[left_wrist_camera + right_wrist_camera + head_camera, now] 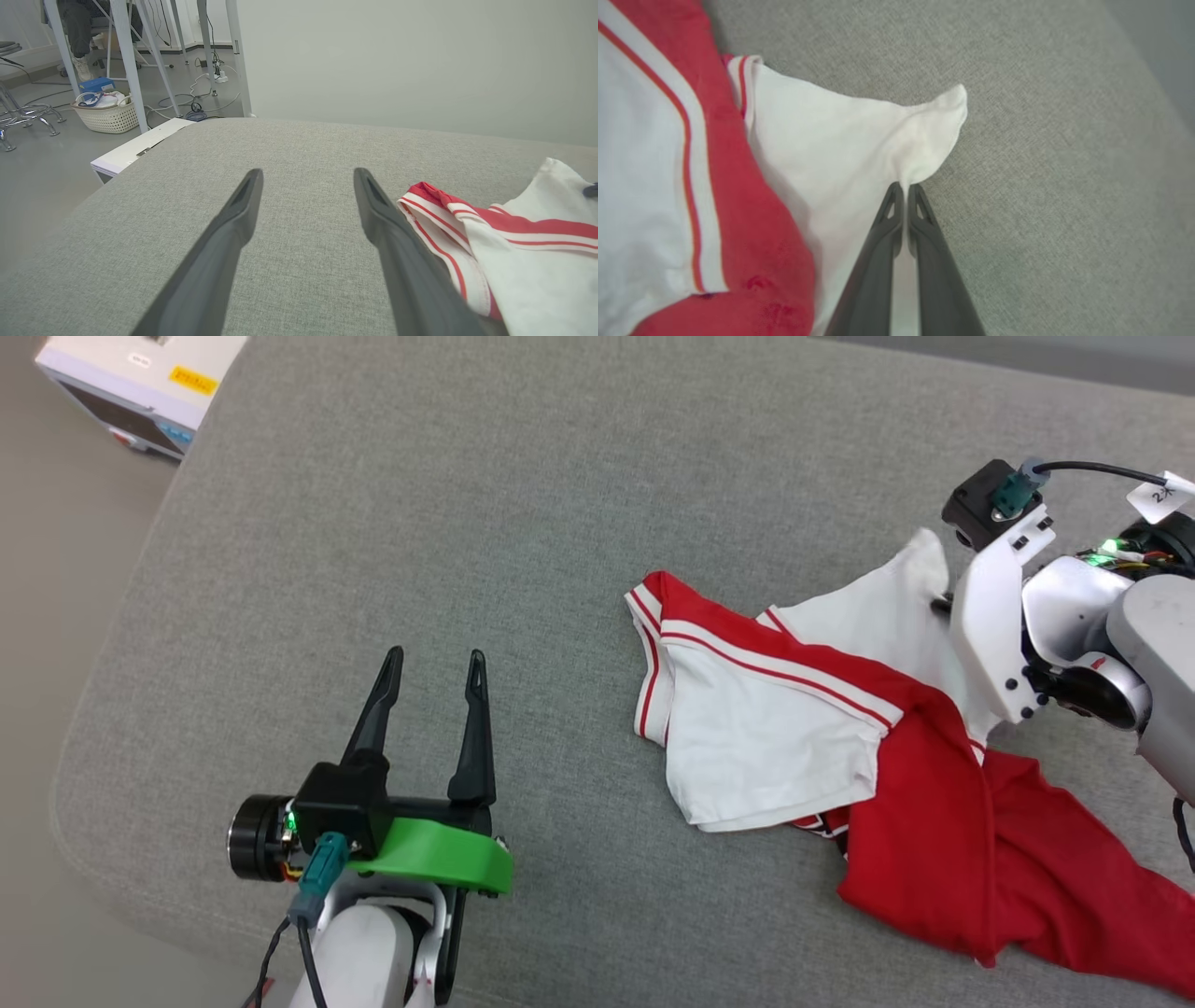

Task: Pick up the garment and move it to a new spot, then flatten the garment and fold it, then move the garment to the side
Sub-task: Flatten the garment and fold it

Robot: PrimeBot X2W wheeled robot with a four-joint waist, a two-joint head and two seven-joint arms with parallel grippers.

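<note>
The garment point(840, 728), a red T-shirt with white sleeves and striped trim, lies crumpled on the grey cushion at the right. In the right wrist view my right gripper point(905, 187) is shut on the garment's white sleeve point(859, 135), pinching a fold near its corner. In the head view that gripper's fingers are hidden behind the white wrist plate point(990, 616), at the sleeve's far right end. My left gripper point(437, 663) stands open over bare cushion, left of the garment, with nothing between its fingers point(233, 224). The garment's striped edge point(439, 224) lies just right of it.
The grey cushion point(467, 523) has its rounded edge at the left and front. A white box point(140, 383) stands on the floor beyond the far-left corner. Table legs, cables and a wicker basket point(107, 114) are on the floor farther off.
</note>
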